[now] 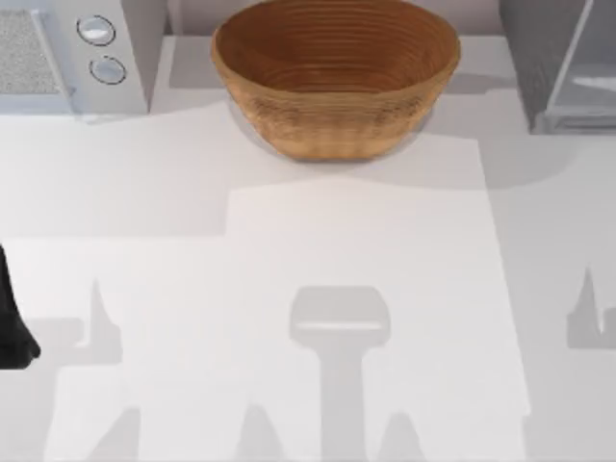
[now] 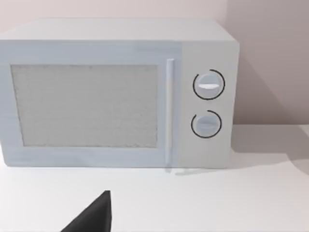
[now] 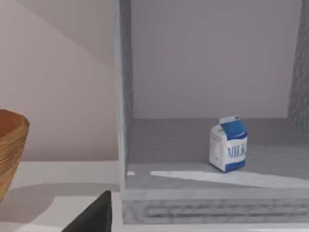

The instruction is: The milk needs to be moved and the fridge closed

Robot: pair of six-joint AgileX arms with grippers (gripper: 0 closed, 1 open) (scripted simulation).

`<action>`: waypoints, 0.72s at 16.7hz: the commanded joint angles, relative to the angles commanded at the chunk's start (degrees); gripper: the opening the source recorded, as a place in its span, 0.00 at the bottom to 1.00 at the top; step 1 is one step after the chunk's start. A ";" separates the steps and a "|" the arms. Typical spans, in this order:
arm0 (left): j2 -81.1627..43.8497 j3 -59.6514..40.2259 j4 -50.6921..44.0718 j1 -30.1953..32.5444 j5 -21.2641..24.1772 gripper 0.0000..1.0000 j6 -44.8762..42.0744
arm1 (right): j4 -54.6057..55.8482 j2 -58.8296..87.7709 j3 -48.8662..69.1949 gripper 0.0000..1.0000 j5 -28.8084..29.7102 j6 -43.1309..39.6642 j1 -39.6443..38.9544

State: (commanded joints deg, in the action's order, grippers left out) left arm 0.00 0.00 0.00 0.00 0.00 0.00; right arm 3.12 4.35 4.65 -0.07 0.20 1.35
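White worktop, seen from above: a large wicker bowl stands at the far middle, a light-grey microwave with two round knobs occupies the far left corner, and the fridge, dark-grey and speckled, occupies the far right corner. Milk: one small carton, blue top and white middle band with lettering, standing upright on the grey floor of the fridge interior, apart from both side walls, well back from the front lip. The fridge stands open in the right wrist view, its inner cavity fully exposed; the speckled side wall rises between the carton and the bowl, whose rim shows at that view's edge. Left arm: a dark portion sits at the left edge of the worktop, well apart from every item. Left claw: one dark fingertip shows in the left wrist view, facing the microwave front, its mesh-patterned door and vertical handle; whether this claw is released or clenched cannot be told. Right claw: one dark fingertip shows in the right wrist view, in front of the fridge base, touching nothing, well apart from the milk; released or clenched cannot be told. Arm shadows lie across the near half of the worktop.
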 joint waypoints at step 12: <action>0.00 0.00 0.00 0.00 0.00 1.00 0.00 | -6.78 -7.47 -1.40 1.00 0.01 -0.36 -1.24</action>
State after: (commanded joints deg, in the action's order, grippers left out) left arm 0.00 0.00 0.00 0.00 0.00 0.00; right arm -3.66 -3.12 3.25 -0.07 -0.16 0.11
